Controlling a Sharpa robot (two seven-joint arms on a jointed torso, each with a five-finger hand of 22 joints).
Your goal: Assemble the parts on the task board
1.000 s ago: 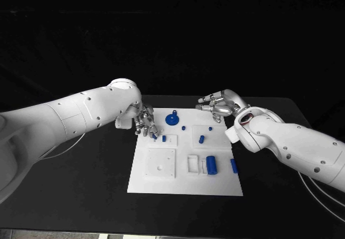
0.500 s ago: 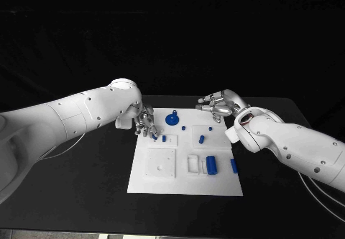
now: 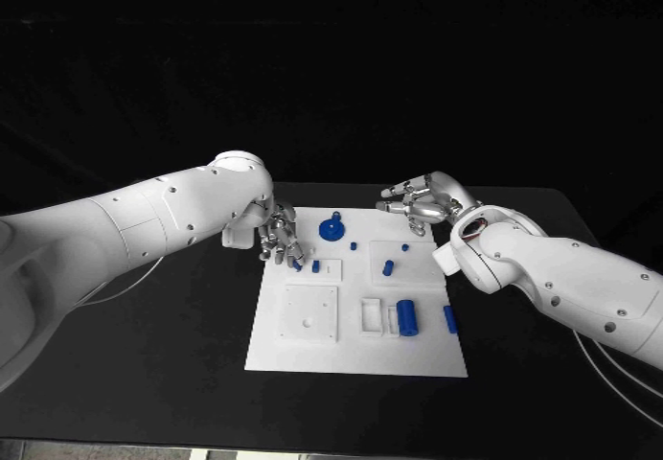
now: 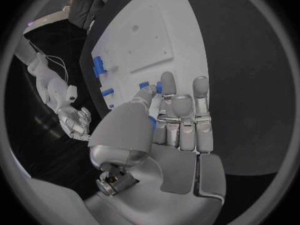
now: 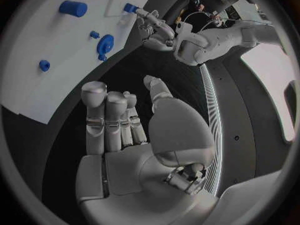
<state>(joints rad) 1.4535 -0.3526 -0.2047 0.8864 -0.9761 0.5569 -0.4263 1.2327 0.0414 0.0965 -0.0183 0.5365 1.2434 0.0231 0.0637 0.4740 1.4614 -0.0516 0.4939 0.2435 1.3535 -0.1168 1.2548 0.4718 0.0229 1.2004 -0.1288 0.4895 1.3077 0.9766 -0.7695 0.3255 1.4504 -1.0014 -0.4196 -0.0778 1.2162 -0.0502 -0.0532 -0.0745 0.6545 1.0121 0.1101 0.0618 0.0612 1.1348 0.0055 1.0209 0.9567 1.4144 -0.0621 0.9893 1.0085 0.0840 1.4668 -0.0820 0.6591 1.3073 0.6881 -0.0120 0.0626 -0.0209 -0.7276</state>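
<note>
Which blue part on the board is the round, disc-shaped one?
The blue disc at the task board's far edge, between the two hands; the others are small pegs or cylinders.

Glossy white arms [image 3: 138, 225], silver hands [image 3: 281, 237], seemingly thin cables

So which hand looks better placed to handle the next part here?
Left, probably: the left hand has its fingertips down at a small blue part on the task board. The right hand hangs beyond the board's far corner, holding nothing.
</note>
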